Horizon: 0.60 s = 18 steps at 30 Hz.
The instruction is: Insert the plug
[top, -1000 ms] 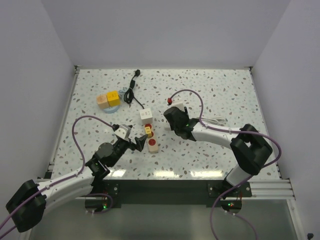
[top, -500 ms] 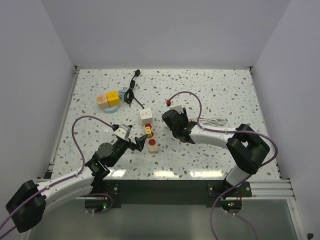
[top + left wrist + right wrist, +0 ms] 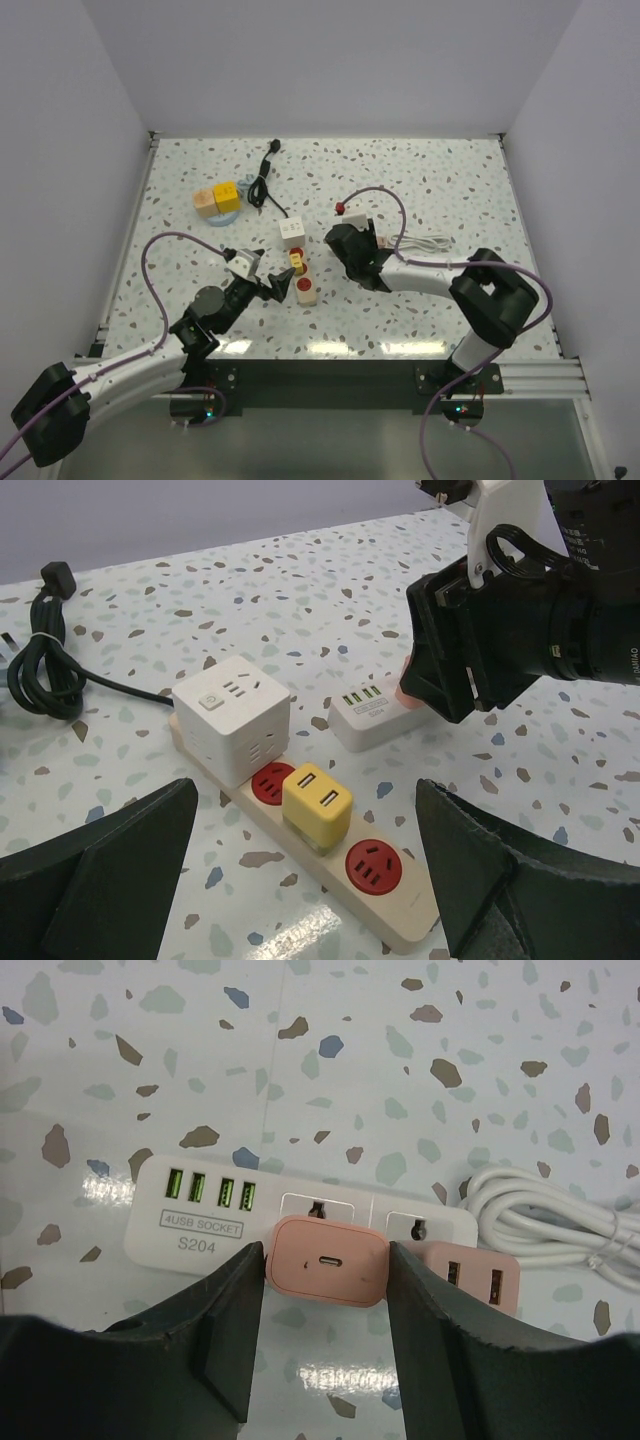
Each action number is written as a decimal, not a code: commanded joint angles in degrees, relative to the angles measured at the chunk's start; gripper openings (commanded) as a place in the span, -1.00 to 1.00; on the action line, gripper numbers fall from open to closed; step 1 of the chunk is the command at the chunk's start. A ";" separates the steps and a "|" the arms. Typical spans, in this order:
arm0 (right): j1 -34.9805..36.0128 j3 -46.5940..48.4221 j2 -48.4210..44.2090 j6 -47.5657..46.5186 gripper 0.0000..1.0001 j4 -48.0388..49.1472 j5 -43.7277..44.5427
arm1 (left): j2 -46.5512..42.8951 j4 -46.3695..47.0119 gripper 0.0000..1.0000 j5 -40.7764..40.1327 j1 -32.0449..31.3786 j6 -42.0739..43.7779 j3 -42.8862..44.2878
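Observation:
My right gripper (image 3: 325,1265) is shut on a pink plug (image 3: 325,1258), its fingers (image 3: 215,1330) pressed on both sides. The plug sits over the first outlet of a white socket strip (image 3: 195,1222) marked 4USB SOCKET; the outlet's upper hole shows above it. I cannot tell whether its pins are in. A second pink plug (image 3: 482,1278) sits at the outlet beside it. In the top view the right gripper (image 3: 346,250) is mid-table. My left gripper (image 3: 305,815) stands open over a beige strip (image 3: 400,920) with red sockets, holding nothing.
The beige strip carries a yellow plug (image 3: 317,802) and a white cube adapter (image 3: 232,718). A coiled white cable (image 3: 560,1225) lies right of the white strip. A black cable (image 3: 262,180) and yellow and orange blocks (image 3: 220,197) lie at the back left.
The right gripper has barely moved, with the pink plug in it. The left arm has not moved.

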 commanded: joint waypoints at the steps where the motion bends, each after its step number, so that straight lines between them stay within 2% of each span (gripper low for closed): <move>1: 0.23 -5.41 5.05 5.37 -1.00 -9.71 -9.43 | -0.56 0.87 0.92 0.05 0.23 0.10 2.15; 10: 0.40 -1.11 3.03 3.00 -1.00 -9.89 -11.45 | 0.14 -0.88 0.93 -0.91 0.23 -0.60 3.46; 11: 0.40 0.46 2.68 2.56 -0.95 -9.80 -11.81 | 0.14 -1.41 0.93 -1.53 0.14 -0.78 3.73; 13: 0.40 2.14 1.71 1.33 -0.75 -9.54 -12.69 | 0.40 -2.38 0.93 -1.97 0.23 -1.39 4.25; 14: 0.40 3.80 1.27 0.98 -0.52 -9.28 -12.95 | 0.40 -2.56 0.94 -2.32 0.23 -1.57 4.34; 18: 0.40 8.38 -0.40 -1.22 -0.10 -9.19 -13.74 | 0.32 -4.31 0.94 -2.67 0.23 -2.27 5.13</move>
